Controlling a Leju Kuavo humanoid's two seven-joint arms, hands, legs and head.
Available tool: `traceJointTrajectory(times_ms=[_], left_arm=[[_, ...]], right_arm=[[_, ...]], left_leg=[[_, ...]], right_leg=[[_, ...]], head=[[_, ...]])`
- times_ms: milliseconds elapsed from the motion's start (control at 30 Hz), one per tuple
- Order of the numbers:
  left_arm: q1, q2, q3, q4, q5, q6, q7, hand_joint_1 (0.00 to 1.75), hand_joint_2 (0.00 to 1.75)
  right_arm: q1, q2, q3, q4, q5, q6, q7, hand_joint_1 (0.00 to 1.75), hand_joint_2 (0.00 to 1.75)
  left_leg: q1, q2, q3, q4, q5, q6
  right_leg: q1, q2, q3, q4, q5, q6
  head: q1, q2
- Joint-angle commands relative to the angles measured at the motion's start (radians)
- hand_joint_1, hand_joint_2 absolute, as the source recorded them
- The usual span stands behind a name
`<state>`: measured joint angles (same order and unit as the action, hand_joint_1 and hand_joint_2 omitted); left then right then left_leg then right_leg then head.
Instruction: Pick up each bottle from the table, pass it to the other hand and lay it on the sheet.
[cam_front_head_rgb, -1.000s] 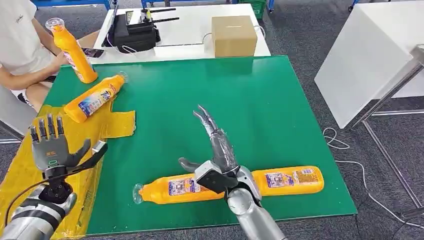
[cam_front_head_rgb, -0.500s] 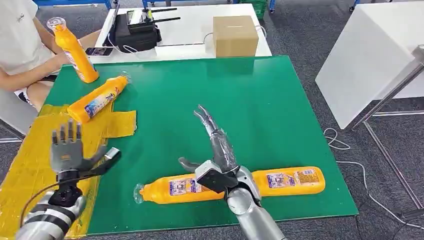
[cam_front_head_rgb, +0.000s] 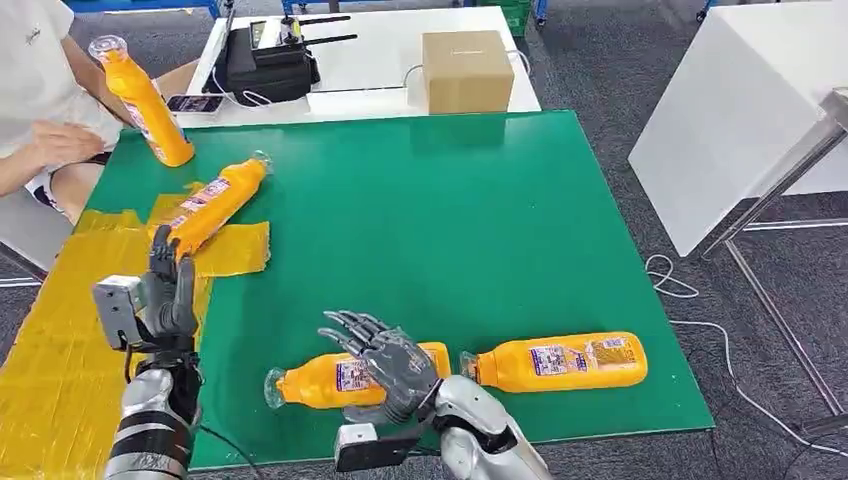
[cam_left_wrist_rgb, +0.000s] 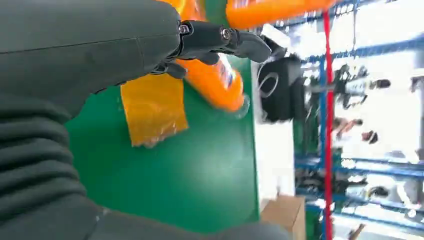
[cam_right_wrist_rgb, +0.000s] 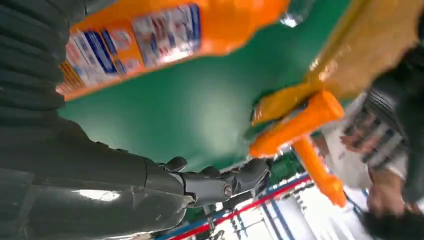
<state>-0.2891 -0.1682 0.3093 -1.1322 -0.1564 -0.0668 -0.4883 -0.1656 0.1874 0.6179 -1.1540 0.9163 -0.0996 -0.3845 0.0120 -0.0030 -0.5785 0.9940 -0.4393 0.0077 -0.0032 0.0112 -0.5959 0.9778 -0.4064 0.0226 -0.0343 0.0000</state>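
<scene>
Two orange bottles lie near the table's front edge: one (cam_front_head_rgb: 330, 382) partly under my right hand (cam_front_head_rgb: 390, 365), the other (cam_front_head_rgb: 557, 362) to its right. My right hand arches palm-down over the left bottle (cam_right_wrist_rgb: 165, 35), fingers (cam_right_wrist_rgb: 220, 182) spread and not closed around it. A third bottle (cam_front_head_rgb: 212, 202) lies on a yellow patch at the back left, and a fourth (cam_front_head_rgb: 143, 100) stands upright at the far left corner. My left hand (cam_front_head_rgb: 165, 295) stands edge-on with fingers (cam_left_wrist_rgb: 220, 37) up and holds nothing. It is over the edge of the yellow sheet (cam_front_head_rgb: 50, 350).
A person sits at the far left, one hand (cam_front_head_rgb: 60, 142) just off the green table (cam_front_head_rgb: 480, 200). Behind the table a white desk carries a cardboard box (cam_front_head_rgb: 468, 70) and a black device (cam_front_head_rgb: 265, 65). A white table (cam_front_head_rgb: 740, 110) stands to the right.
My right hand moved down and turned a little, from pointing forward to arching over the near-left bottle. My left hand moved right and turned edge-on. The back-left bottle shifted slightly.
</scene>
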Motion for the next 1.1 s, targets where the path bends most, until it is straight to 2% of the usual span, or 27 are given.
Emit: traceJointTrajectory(times_ms=[33,133,400,667,867,1100], left_arm=[[0.000,-0.044,0.082,-0.027,0.008,-0.010,-0.008,0.00,1.75],[0.000,-0.044,0.082,-0.027,0.008,-0.010,-0.008,0.00,1.75],[-0.001,-0.047,0.079,-0.018,0.017,-0.009,-0.013,0.00,1.75],[0.028,-0.053,0.088,-0.033,0.028,-0.010,-0.012,0.00,1.75],[0.039,-0.055,0.094,-0.044,0.032,-0.012,-0.011,0.00,1.75],[0.077,-0.067,0.119,-0.072,0.048,-0.021,-0.001,0.00,1.75]], right_arm=[[-0.039,-0.061,0.069,0.093,0.006,0.011,0.005,0.00,1.75],[-0.039,-0.061,0.069,0.093,0.006,0.011,0.005,0.00,1.75],[-0.058,-0.063,0.091,0.155,0.047,0.018,0.025,0.00,1.75],[-0.083,-0.048,0.071,0.173,0.130,-0.055,0.125,0.00,1.75],[-0.082,-0.046,0.063,0.159,0.146,-0.066,0.146,0.00,1.75],[-0.100,-0.038,0.039,0.182,0.283,-0.126,0.308,0.00,1.75]], left_leg=[[0.000,0.000,0.002,-0.001,0.000,0.001],[0.000,0.000,0.006,-0.001,-0.002,0.001],[-0.001,0.000,0.004,-0.001,-0.001,0.000],[-0.001,0.001,0.003,-0.001,-0.001,0.001],[-0.001,0.000,0.003,-0.001,-0.001,0.000],[0.000,0.002,0.007,-0.001,-0.002,0.000]], right_leg=[[0.000,-0.001,0.003,-0.001,0.000,0.000],[0.000,-0.001,0.007,-0.002,-0.001,0.001],[-0.001,-0.001,0.005,-0.001,-0.001,0.000],[-0.001,0.000,0.004,-0.001,0.000,0.000],[-0.001,0.000,0.004,-0.001,-0.001,0.000],[0.000,0.000,0.007,-0.001,-0.002,0.000]], head=[[0.000,0.000],[0.000,0.000],[0.000,0.000],[0.000,0.000],[0.000,0.000],[0.000,0.000]])
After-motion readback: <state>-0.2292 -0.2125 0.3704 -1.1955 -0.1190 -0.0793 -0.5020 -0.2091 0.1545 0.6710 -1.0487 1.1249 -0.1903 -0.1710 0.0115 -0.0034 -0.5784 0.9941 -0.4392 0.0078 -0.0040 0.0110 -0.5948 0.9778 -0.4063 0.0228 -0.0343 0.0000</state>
